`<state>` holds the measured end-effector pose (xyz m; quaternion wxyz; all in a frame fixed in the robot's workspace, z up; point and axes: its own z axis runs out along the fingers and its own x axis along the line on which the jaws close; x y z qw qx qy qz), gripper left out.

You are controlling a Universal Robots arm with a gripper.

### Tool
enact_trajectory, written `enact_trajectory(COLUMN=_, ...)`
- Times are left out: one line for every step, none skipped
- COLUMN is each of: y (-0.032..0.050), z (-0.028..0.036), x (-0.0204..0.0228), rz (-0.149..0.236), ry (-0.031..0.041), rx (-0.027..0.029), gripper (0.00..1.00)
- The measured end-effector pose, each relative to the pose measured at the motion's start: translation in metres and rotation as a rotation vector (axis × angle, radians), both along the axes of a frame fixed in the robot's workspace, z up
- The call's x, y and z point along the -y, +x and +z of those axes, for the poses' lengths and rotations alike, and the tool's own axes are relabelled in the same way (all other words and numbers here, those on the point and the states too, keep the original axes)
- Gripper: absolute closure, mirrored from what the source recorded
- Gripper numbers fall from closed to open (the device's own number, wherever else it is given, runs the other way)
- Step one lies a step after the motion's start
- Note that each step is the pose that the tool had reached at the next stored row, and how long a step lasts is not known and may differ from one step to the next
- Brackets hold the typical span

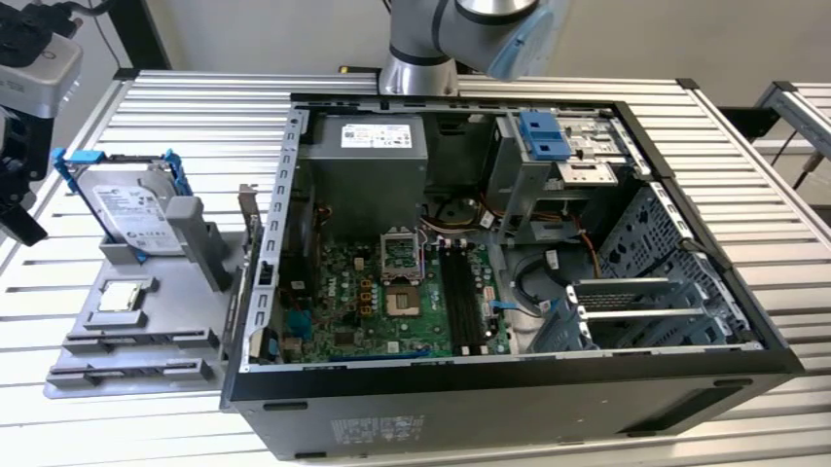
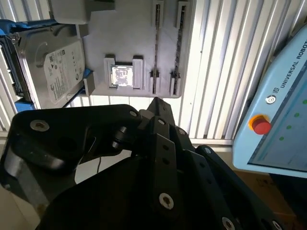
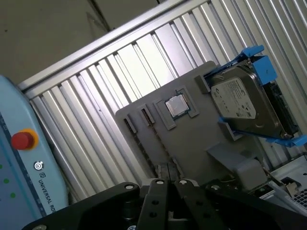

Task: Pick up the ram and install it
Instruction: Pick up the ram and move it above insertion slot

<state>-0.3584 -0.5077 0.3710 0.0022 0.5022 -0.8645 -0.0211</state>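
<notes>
A grey fixture (image 1: 169, 302) stands on the slatted table at the exterior view's left of the open computer case (image 1: 520, 389). In its two long slots stand thin dark strips on edge, which I take for the ram (image 1: 140, 341) (image 2: 178, 43). My gripper (image 1: 18, 229) hangs high at the far edge of the exterior view's left, clear of the fixture. In both wrist views its black fingers (image 2: 156, 103) (image 3: 168, 175) come together to a point with nothing between them, and the fixture lies well beyond the tips. The motherboard's long black memory slots (image 1: 457, 292) lie inside the case.
The fixture also holds a silver hard drive in a blue frame (image 1: 130, 209) and a small square processor chip (image 1: 121, 297). A pendant with a red button (image 2: 261, 125) sits off the table. The case holds a power supply (image 1: 370, 146) and a drive cage (image 1: 552, 146).
</notes>
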Motion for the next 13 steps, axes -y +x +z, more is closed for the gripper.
enact_trajectory(y=0.0000, z=0.0000, x=0.0000, rz=0.000, ry=0.0000, rx=0.0000, gripper=1.00)
enact_trajectory(y=0.0000, z=0.0000, x=0.0000, rz=0.000, ry=0.0000, rx=0.0000, gripper=1.00)
enact_trajectory(y=0.0000, z=0.0000, x=0.0000, rz=0.000, ry=0.0000, rx=0.0000, gripper=1.00)
enact_trajectory(y=0.0000, z=0.0000, x=0.0000, rz=0.000, ry=0.0000, rx=0.0000, gripper=1.00)
enact_trajectory(y=0.0000, z=0.0000, x=0.0000, rz=0.000, ry=0.0000, rx=0.0000, gripper=1.00)
enact_trajectory(y=0.0000, z=0.0000, x=0.0000, rz=0.000, ry=0.0000, rx=0.0000, gripper=1.00)
enact_trajectory(y=0.0000, z=0.0000, x=0.0000, rz=0.001, ry=0.0000, rx=0.0000, gripper=1.00)
enact_trajectory(y=0.0000, z=0.0000, x=0.0000, rz=0.005, ry=0.0000, rx=0.0000, gripper=1.00)
enact_trajectory(y=0.0000, z=0.0001, x=0.0000, rz=0.010, ry=-0.0003, rx=0.0000, gripper=1.00)
enact_trajectory(y=0.0000, z=0.0000, x=0.0000, rz=0.018, ry=-0.0010, rx=0.0001, gripper=1.00)
enact_trajectory(y=0.0000, z=0.0000, x=0.0000, rz=0.034, ry=-0.0012, rx=0.0000, gripper=1.00)
enact_trajectory(y=-0.0001, z=0.0001, x=0.0000, rz=0.051, ry=-0.0013, rx=0.0000, gripper=1.00)
enact_trajectory(y=-0.0001, z=0.0000, x=0.0000, rz=0.070, ry=-0.0013, rx=0.0001, gripper=1.00)
